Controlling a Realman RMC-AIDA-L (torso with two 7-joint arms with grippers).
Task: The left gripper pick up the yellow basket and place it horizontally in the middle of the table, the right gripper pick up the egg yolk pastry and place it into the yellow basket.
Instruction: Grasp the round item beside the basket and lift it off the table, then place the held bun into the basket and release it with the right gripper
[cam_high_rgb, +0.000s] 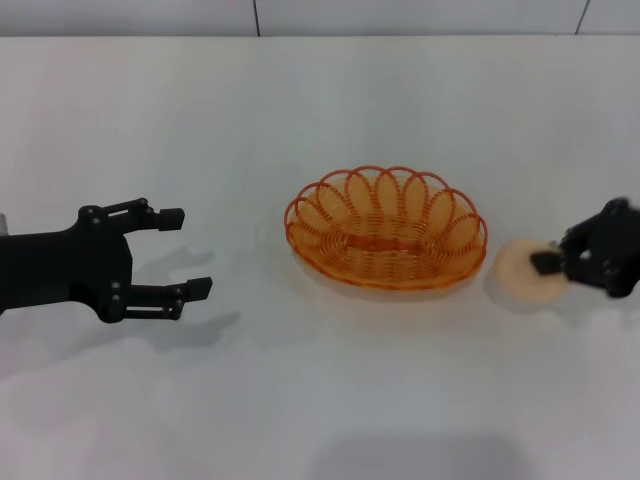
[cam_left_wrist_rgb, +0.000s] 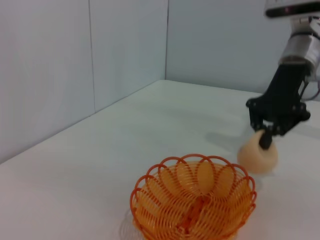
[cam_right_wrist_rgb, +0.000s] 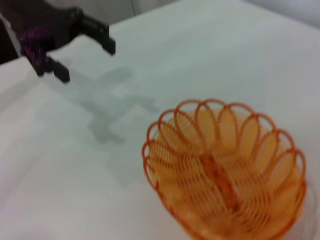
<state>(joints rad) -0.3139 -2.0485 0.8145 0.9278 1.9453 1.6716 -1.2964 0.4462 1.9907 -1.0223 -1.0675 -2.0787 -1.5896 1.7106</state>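
Note:
The yellow basket (cam_high_rgb: 385, 240) lies lengthwise across the middle of the white table (cam_high_rgb: 320, 400), empty. It also shows in the left wrist view (cam_left_wrist_rgb: 195, 200) and the right wrist view (cam_right_wrist_rgb: 225, 170). My left gripper (cam_high_rgb: 188, 252) is open and empty, well to the left of the basket, and shows far off in the right wrist view (cam_right_wrist_rgb: 86, 61). My right gripper (cam_high_rgb: 548, 262) is shut on the egg yolk pastry (cam_high_rgb: 525, 272) just right of the basket's right end. In the left wrist view the right gripper (cam_left_wrist_rgb: 265, 140) pinches the tilted pastry (cam_left_wrist_rgb: 257, 159) from above, beyond the basket.
A pale wall with panel seams (cam_high_rgb: 255, 15) runs along the table's far edge. In the left wrist view, walls (cam_left_wrist_rgb: 75, 65) meet in a corner beyond the table.

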